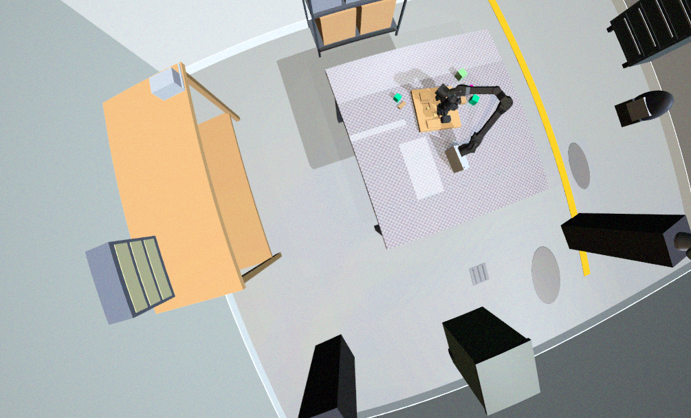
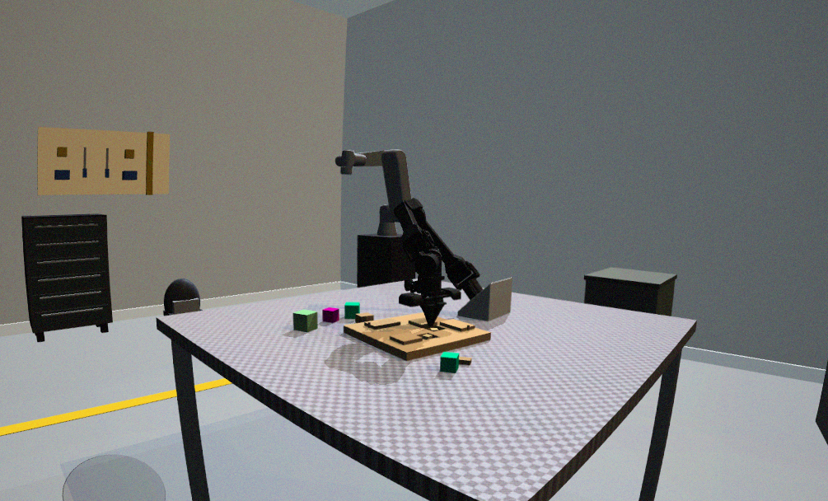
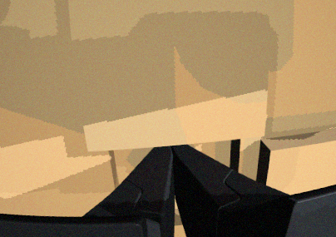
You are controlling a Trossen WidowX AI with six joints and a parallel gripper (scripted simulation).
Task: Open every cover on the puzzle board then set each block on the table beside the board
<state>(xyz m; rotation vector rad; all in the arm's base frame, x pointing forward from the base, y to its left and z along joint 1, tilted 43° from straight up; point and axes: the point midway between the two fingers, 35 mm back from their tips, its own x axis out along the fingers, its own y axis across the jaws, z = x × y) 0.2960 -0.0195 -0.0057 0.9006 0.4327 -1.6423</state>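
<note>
The wooden puzzle board [image 1: 417,116] [image 2: 442,349] lies on the table. My gripper [image 2: 431,324] [image 3: 170,153] is shut and empty, pointing down with its tips low over the board. In the wrist view the tips are at the near edge of a pale wooden cover [image 3: 224,117]; contact cannot be told. Another cover [image 3: 303,165] is to the right. The exterior view shows raised covers at the near side [image 2: 407,338], far left [image 2: 381,324] and right [image 2: 457,325]. A pale block [image 2: 428,335] shows in an uncovered well. The arm hides part of the board.
Small wooden pieces [image 1: 401,104] [image 2: 363,317] lie beside the board on opposite sides. A green cube [image 1: 461,74] [image 2: 305,320], a magenta cube [image 2: 330,314] and two teal cubes [image 1: 397,97] [image 1: 474,99] stand around it. A grey wedge [image 2: 498,302] is at the arm's base.
</note>
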